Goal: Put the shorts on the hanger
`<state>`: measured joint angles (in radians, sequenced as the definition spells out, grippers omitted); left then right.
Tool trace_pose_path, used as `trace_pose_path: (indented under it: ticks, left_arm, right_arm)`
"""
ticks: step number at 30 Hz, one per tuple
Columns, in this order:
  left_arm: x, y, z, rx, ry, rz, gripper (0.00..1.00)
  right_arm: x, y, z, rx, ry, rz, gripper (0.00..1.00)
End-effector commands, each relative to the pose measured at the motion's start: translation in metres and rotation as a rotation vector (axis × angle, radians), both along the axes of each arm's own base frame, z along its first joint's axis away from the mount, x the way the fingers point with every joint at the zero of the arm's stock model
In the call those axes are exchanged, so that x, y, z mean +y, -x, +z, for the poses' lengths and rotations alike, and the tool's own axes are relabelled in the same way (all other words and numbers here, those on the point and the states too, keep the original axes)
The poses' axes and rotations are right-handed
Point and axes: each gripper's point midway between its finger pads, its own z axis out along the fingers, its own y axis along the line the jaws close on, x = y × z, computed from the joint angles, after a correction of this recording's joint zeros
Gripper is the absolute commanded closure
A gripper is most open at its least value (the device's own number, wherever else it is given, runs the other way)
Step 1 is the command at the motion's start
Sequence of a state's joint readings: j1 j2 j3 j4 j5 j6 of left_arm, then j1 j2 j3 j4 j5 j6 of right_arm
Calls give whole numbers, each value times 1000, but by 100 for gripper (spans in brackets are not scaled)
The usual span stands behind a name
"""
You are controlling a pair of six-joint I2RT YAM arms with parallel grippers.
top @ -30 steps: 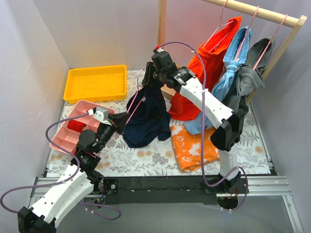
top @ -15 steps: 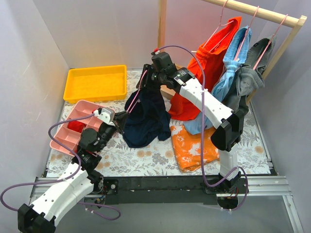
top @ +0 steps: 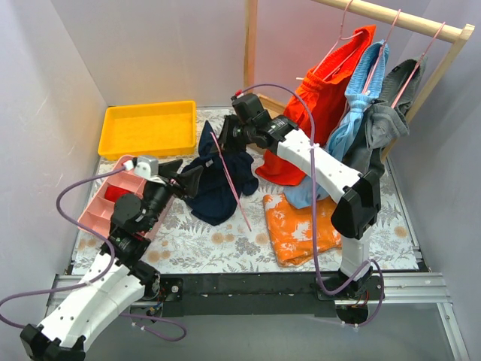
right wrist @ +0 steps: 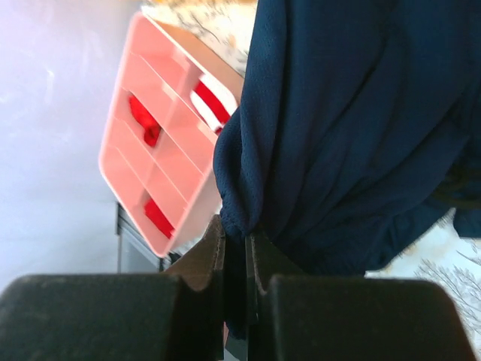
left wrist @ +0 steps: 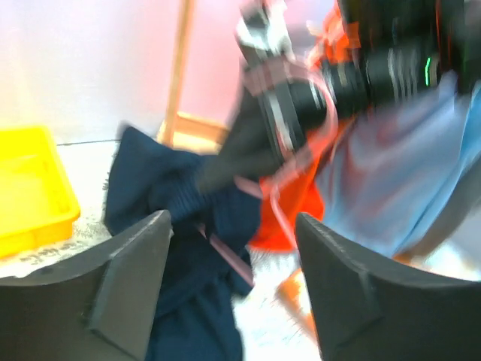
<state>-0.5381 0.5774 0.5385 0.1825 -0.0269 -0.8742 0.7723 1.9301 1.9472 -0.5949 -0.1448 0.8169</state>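
Note:
The navy shorts (top: pixel 218 184) hang bunched from my right gripper (top: pixel 227 140), whose jaws are shut on a fold of the fabric (right wrist: pixel 301 135). Their lower part rests on the floral table. A thin pink hanger (top: pixel 231 186) slants across the shorts, its lower end reaching the table. My left gripper (top: pixel 186 177) stands open just left of the shorts, with nothing between its fingers. In the left wrist view the left gripper (left wrist: pixel 231 222) faces the shorts (left wrist: pixel 173 195) and a pink wire of the hanger (left wrist: pixel 228 254), both blurred.
A yellow tray (top: pixel 146 129) sits at the back left and a pink compartment tray (top: pixel 110 197) with red items near the left arm. An orange patterned cloth (top: pixel 299 226) lies right of the shorts. Red-orange (top: pixel 323 98), light blue (top: pixel 357 113) and grey (top: pixel 387 120) clothes hang on the wooden rack.
My left gripper has opened, let go of the hanger and risen a little. The hanger has swung down to the right across the shorts. My right gripper has closed on the shorts.

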Motion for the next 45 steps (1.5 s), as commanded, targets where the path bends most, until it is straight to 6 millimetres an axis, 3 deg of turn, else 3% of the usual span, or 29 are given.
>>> trace_pose_path:
  ticks: [1,3,6,8,11,16,23,27,30,33,37,42,45]
  left_arm:
    - [45,2,-10,207,259,230,34]
    - [60,-1,-28,299,321,334,42]
    - [58,-11,-70,461,279,402,45]
    - [57,-18,-96,552,252,459,54]
    - [49,-23,-114,609,247,454,64]
    - [42,-31,-122,603,238,440,65]
    - [17,-40,-127,585,216,321,62]
    - [14,-35,-148,645,203,318,65]
    - [14,-35,-161,663,195,322,58]
    - [8,-42,-159,640,196,300,50]
    - [0,-53,-161,643,187,295,48]
    - [0,-64,-171,634,177,322,50]
    - [-1,-69,-163,591,194,319,60]
  right_arm:
    - [-15,13,40,-131,-25,30,99]
    - [-23,14,45,-173,-23,20,99]
    - [-29,15,61,-236,-54,4,99]
    - [-31,14,72,-281,-68,5,99]
    - [-37,14,100,-360,-114,-17,99]
    - [-38,14,130,-410,-174,-33,99]
    - [-36,12,137,-390,-220,-67,99]
    - [-37,13,147,-389,-253,-88,99]
    - [-37,13,151,-388,-271,-93,99]
    - [-36,14,149,-379,-283,-101,99]
    - [-37,16,153,-374,-313,-117,99]
    - [-35,18,160,-359,-349,-130,99]
    - [-36,15,164,-362,-360,-169,99]
